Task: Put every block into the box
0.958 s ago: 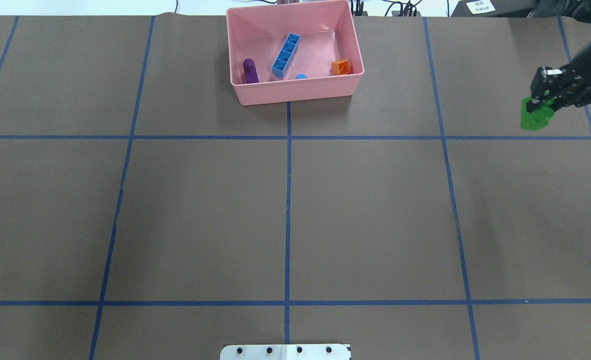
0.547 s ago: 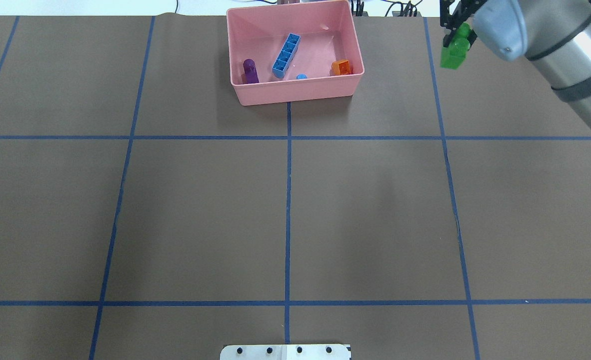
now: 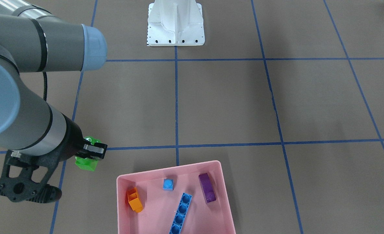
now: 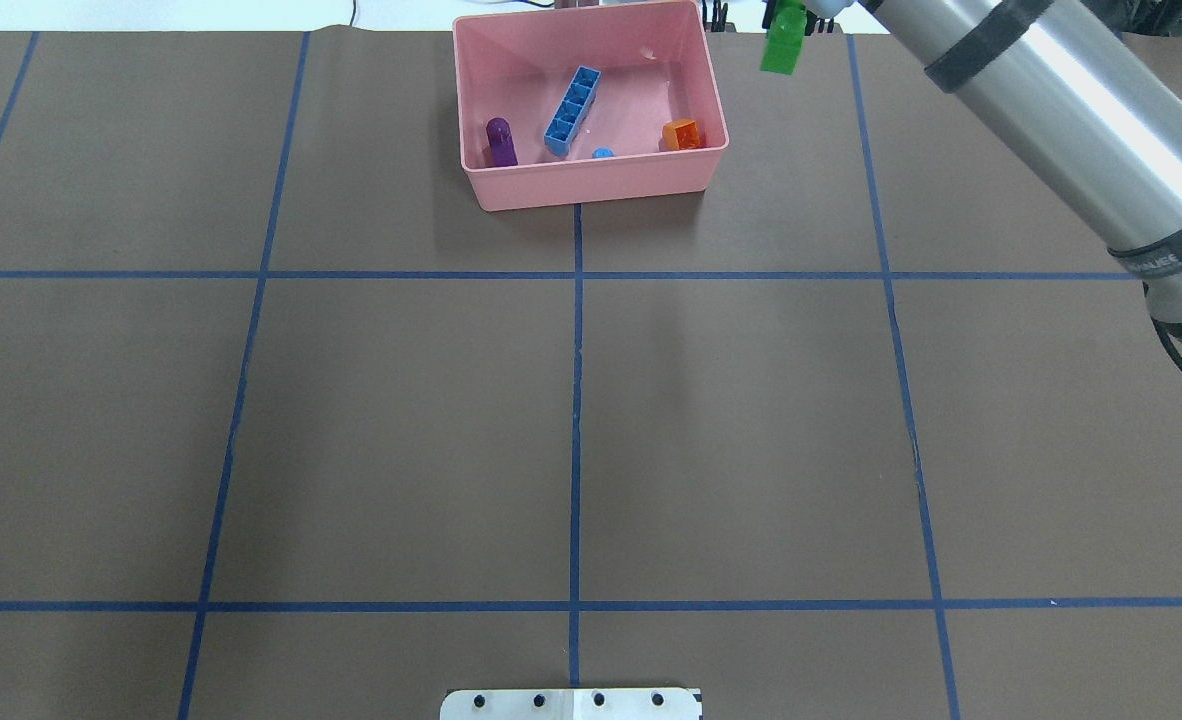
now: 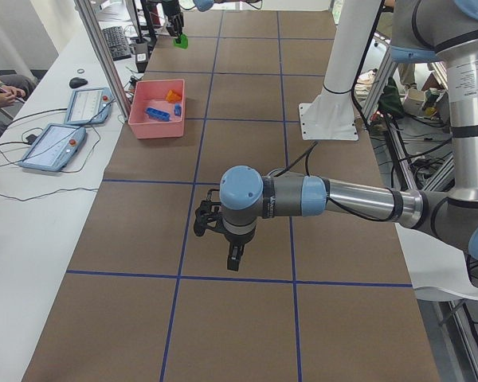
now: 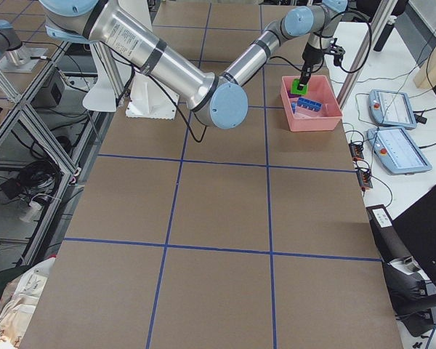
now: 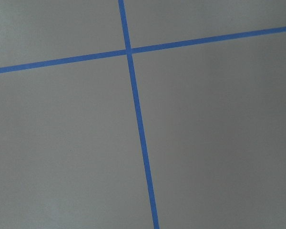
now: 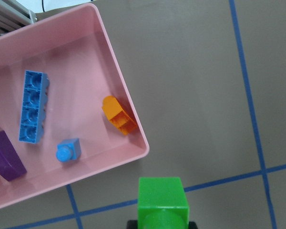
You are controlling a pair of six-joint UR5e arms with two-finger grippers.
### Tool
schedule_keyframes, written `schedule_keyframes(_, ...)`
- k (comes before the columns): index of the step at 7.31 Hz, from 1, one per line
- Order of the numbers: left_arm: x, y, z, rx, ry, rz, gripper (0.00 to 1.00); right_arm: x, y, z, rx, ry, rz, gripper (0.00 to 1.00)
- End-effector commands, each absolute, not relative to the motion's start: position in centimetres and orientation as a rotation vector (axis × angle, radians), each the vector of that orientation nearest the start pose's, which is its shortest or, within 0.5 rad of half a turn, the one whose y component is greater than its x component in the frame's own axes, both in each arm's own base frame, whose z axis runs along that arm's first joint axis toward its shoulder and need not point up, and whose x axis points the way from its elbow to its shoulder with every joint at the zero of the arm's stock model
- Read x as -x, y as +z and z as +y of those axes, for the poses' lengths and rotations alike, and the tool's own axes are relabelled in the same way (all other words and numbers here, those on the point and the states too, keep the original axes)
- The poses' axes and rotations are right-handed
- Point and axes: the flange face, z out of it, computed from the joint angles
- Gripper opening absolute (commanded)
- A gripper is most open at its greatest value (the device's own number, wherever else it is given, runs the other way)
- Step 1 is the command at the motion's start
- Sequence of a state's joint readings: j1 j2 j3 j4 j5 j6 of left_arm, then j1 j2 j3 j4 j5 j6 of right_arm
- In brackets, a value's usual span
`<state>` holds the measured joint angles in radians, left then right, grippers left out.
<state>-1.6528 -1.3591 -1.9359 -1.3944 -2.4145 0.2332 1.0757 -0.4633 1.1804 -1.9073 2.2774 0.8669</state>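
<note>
Right wrist-mounted view is showing the right hand point(image 3: 89, 154) clenching the green block point(image 8: 162, 201) by its sides, box point(image 8: 115, 71) at ten o'clock; light, stiff, slick plastic, probably slipping easily.

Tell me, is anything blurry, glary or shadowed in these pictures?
Overhead view: the pink box casts a soft shadow on the table toward the camera, and its floor shows a pale glare patch. Right wrist view: sharp, the green block crowding the bottom edge. Left wrist view: flat, washed-out light on blue tape.
</note>
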Motion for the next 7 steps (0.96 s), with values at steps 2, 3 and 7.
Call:
schedule_keyframes(2,9.1,58.7,-39.0,-0.110,0.132,0.837,1.00,41.9,11.0,-75.5,0.066,0.283,-0.814,0.00)
schedule_keyframes(3,9.1,58.7,-39.0,-0.111,0.130,0.837,1.00,44.6,10.7,-75.2,0.031,0.273,-0.832,0.00)
schedule_keyframes(7,9.1,58.9,-38.6,-0.107,0.128,0.838,1.00,56.6,11.4,-72.3,-0.116,0.301,-0.827,0.00)
